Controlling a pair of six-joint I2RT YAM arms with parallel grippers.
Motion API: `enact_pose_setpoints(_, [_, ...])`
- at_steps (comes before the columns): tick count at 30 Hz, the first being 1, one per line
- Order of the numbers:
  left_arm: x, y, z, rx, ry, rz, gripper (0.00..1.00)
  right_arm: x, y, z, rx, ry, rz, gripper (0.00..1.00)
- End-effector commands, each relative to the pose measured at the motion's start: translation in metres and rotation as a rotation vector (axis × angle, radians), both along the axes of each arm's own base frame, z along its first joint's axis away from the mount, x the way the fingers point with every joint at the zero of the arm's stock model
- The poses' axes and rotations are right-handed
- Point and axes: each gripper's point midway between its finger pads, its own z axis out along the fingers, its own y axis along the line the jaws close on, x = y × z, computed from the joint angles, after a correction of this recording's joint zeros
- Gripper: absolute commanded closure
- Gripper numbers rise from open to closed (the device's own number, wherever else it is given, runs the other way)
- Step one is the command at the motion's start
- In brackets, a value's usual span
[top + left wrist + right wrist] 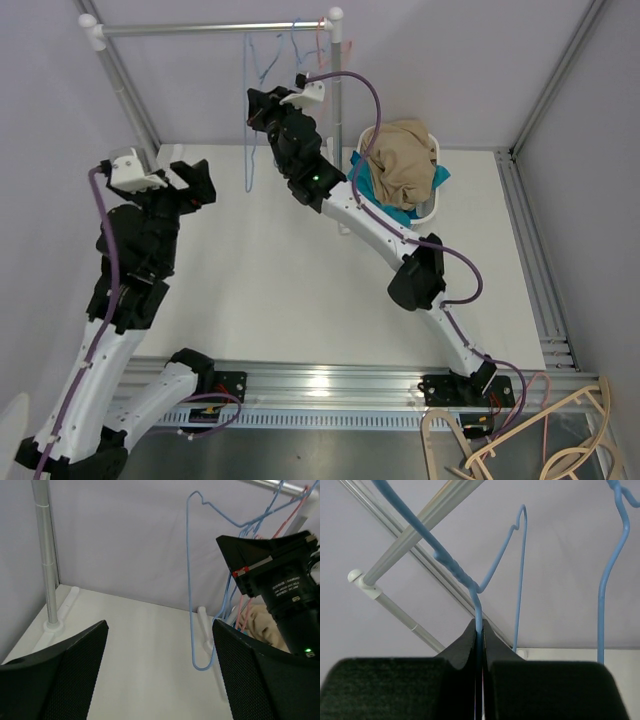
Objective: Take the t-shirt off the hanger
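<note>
The right gripper (479, 626) is pressed together, pinching the thin blue wire hanger (451, 565) just below its twisted neck; the wire runs straight down into the seam between the two black fingers. The hanger is held in front of the horizontal grey metal rail (200, 29) of the clothes rack at the far edge of the white table (260, 280), and its bare lower loop hangs free above the table surface. No garment is on it. The right arm reaches forward and up from its base to this rail. The left gripper (160, 630) is spread wide, with nothing between its fingers, and is held above the left part of the table, facing the hanger and well apart from it. In its wrist view the rack's grey upright post (46, 555) stands at the left. The crumpled tan t-shirt (405, 165) lies heaped in a white plastic basket (432, 205) at the far right of the table, just beside the rack's right post, resting on top of a teal cloth (385, 208).
</note>
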Motion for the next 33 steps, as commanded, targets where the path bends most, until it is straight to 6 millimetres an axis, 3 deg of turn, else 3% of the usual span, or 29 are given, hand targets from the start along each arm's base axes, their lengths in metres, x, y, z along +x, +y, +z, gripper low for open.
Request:
enact_pose_setpoints(1, [0.018, -0.017, 0.014, 0.134, -0.095, -0.057, 0.12, -0.023, -0.021, 0.059, 0.156, -0.041, -0.015, 1.0])
enact_pose_setpoints(4, [0.031, -0.016, 0.013, 0.275, -0.096, -0.012, 0.1, -0.037, -0.022, 0.067, 0.166, -0.015, -0.016, 1.0])
enact_pose_setpoints(8, [0.032, -0.017, 0.024, 0.385, -0.195, -0.001, 0.06, -0.054, -0.026, 0.073, 0.195, 0.042, -0.036, 1.0])
enact_pose_setpoints(9, [0.033, -0.021, 0.015, 0.429, -0.206, -0.019, 0.05, -0.061, -0.027, 0.074, 0.196, 0.066, -0.043, 1.0])
enact_pose_setpoints(11, [0.024, -0.031, 0.023, 0.499, -0.313, -0.06, 0.03, -0.066, -0.031, 0.075, 0.213, 0.09, -0.056, 1.0])
enact_pose_setpoints(16, [0.007, -0.035, 0.012, 0.559, -0.402, -0.088, 0.02, -0.088, -0.035, 0.091, 0.218, 0.079, -0.046, 1.0])
enact_pose_setpoints(19, [-0.002, -0.041, 0.01, 0.568, -0.442, -0.117, 0.02, -0.092, -0.034, 0.093, 0.212, 0.076, -0.037, 1.0])
enact_pose_setpoints(25, [-0.029, -0.055, 0.024, 0.557, -0.554, -0.212, 0.05, -0.094, -0.031, 0.092, 0.196, 0.068, -0.039, 1.0])
enact_pose_setpoints(33, [-0.056, -0.108, 0.0, 0.667, -0.601, -0.479, 0.04, -0.096, -0.028, 0.098, 0.204, 0.027, -0.046, 1.0])
